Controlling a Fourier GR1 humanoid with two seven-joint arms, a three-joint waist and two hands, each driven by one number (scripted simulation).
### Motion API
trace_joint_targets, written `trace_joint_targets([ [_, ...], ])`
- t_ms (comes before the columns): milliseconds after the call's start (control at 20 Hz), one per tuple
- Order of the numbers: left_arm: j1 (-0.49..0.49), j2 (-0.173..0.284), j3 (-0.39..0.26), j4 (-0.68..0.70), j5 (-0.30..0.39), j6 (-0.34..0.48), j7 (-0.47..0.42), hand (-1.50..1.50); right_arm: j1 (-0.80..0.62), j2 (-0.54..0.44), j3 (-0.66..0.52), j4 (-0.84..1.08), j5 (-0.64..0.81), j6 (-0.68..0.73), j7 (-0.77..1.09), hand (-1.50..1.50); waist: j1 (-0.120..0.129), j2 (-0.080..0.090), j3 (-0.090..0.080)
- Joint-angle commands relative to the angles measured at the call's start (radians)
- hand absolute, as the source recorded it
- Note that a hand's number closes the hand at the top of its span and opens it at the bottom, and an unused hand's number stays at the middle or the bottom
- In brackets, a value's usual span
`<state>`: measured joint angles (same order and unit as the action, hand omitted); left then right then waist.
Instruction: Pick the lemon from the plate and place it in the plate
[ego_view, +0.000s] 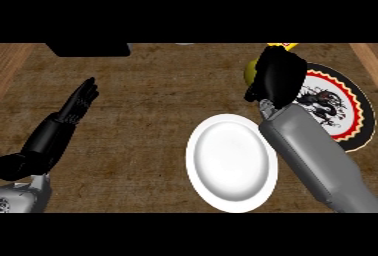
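Note:
A yellow lemon (251, 72) peeks out at the left side of my right hand (279, 77), whose fingers are curled round it at the left edge of a patterned plate (347, 107) with a black rim, a red band and a dark figure. Most of the lemon is hidden by the hand. A plain white plate (232, 162) lies in the middle of the counter, below and left of that hand, partly under my right forearm. My left hand (77, 105) rests open at the left, fingers pointing up and away, with nothing in it.
A dark box-like object (88, 49) sits at the counter's far edge, upper left. A small yellow thing (284, 45) shows just above my right hand. Wooden edges (11, 65) border the brown counter top on both sides.

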<state>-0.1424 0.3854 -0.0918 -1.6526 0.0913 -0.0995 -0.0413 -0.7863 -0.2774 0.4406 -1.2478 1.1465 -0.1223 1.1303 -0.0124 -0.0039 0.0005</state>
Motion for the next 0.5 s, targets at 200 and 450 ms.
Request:
trace_joint_targets([
  [200,0.005,-0.019,0.013,0.006,-0.011,-0.017,-0.025,0.00,0.152,-0.107,-0.172,-0.012,0.050,-0.166,-0.048,1.50,0.007,0.004,0.000],
  [450,-0.041,-0.040,0.004,-0.005,-0.015,-0.024,0.032,0.00,0.074,-0.110,-0.309,0.275,-0.038,-0.185,-0.200,1.50,0.028,0.010,0.000],
])
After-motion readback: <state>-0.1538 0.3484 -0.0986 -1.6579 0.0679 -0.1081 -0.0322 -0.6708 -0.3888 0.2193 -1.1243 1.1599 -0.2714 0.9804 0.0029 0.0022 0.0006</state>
